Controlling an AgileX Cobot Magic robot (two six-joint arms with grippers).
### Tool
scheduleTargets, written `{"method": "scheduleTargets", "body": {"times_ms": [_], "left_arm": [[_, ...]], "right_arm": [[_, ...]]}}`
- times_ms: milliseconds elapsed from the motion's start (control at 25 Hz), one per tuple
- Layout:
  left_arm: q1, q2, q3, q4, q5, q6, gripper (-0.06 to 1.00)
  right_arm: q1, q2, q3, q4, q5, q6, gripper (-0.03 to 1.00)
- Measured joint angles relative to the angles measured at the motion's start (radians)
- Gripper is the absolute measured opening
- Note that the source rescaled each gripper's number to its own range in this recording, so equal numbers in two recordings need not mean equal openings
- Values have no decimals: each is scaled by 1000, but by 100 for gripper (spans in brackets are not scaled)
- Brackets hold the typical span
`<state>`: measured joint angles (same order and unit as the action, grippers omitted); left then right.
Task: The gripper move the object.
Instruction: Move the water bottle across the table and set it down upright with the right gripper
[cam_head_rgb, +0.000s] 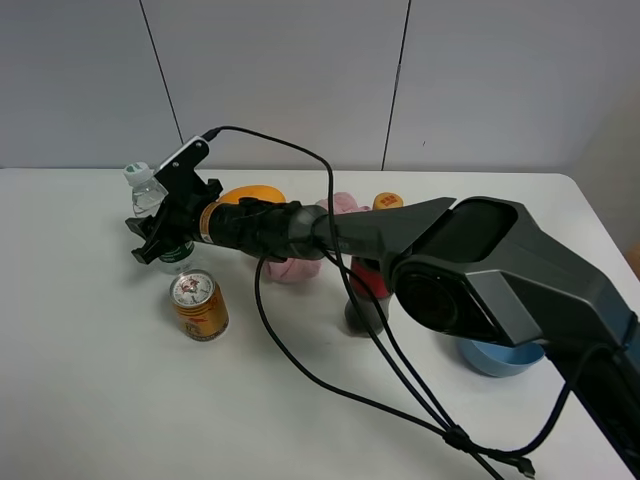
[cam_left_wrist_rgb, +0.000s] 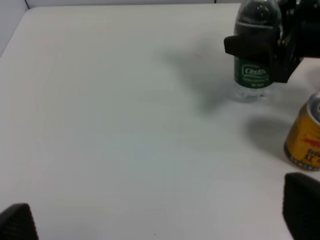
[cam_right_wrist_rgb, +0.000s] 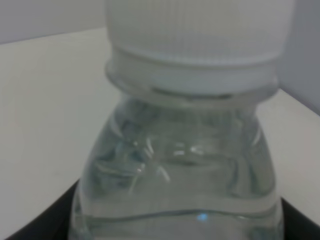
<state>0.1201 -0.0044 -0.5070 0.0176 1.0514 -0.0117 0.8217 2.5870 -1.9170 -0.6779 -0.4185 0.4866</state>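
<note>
My right gripper (cam_head_rgb: 155, 238) is clamped on the water bottle (cam_head_rgb: 147, 196), which stands upright near the far left edge of the table (cam_head_rgb: 90, 400), with a yellow can (cam_head_rgb: 200, 305) just beside it on the near side. Bare tabletop opens to the left and front (my left gripper (cam_left_wrist_rgb: 157, 220) hangs over it, fingers wide apart). The right gripper hides the bottle's middle, and its wrist camera shows only a blurred cap and shoulders.

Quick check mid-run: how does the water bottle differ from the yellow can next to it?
The water bottle is clear plastic with a green label and white cap; the yellow can is opaque metal. The water bottle is clamped in the right gripper; the yellow can stands free. The water bottle is taller than the yellow can. Both stand upright on the white table.
</note>
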Motion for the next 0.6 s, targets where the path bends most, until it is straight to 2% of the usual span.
{"method": "scheduleTargets", "body": {"times_ms": [480, 520, 560, 600], "left_arm": [[0, 0, 0, 0, 0, 0, 100], [0, 0, 0, 0, 0, 0, 100], [0, 0, 0, 0, 0, 0, 100], [0, 0, 0, 0, 0, 0, 100]], "right_arm": [[-2, 2, 0, 0, 2, 3, 0], [-2, 2, 0, 0, 2, 12, 4], [-2, 2, 0, 0, -3, 29, 13], [-2, 2, 0, 0, -3, 29, 13]]}}
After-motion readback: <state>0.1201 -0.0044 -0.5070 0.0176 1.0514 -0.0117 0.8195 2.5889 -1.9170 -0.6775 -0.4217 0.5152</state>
